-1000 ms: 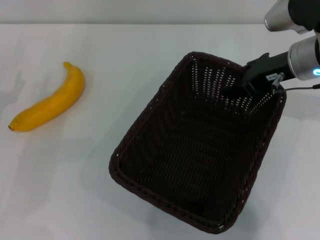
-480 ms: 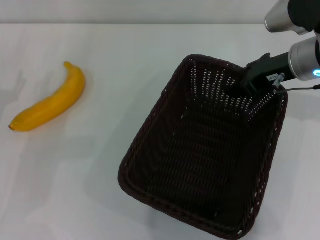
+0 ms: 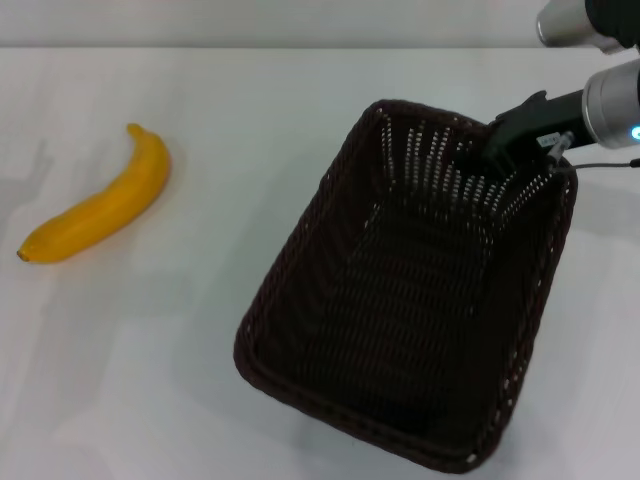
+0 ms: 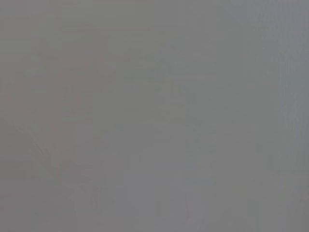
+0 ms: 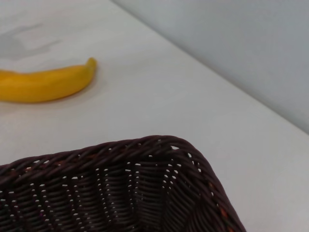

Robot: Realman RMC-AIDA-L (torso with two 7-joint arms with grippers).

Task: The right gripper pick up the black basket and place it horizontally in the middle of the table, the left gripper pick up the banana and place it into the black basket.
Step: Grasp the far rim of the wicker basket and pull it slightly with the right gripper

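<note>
black basket (image 3: 410, 300), large, woven, dark, open side up, sitting skewed on the white table (image 3: 250, 120), long axis running diagonally instead of level across. far short wall being caught at the rim by the right gripper (image 3: 497, 158), fingers still closing on the wicker there, one seemingly inside the wall and one outside. basket body stretching away from the fingers toward the near edge of the table, near end seeming slightly raised, though hard to be sure. in the right wrist view, a rounded corner of the braided rim, close up, and the banana beyond it. banana (image 3: 100, 205), yellow, curved, lying well apart from the fingers, out beyond the basket's long side, untouched on bare table. left gripper nowhere visible; left wrist view a blank grey. step in hand, as a judgement: first one, moving the basket. next move likely calling for a turn until level, a shift toward the middle, then letting go.
</note>
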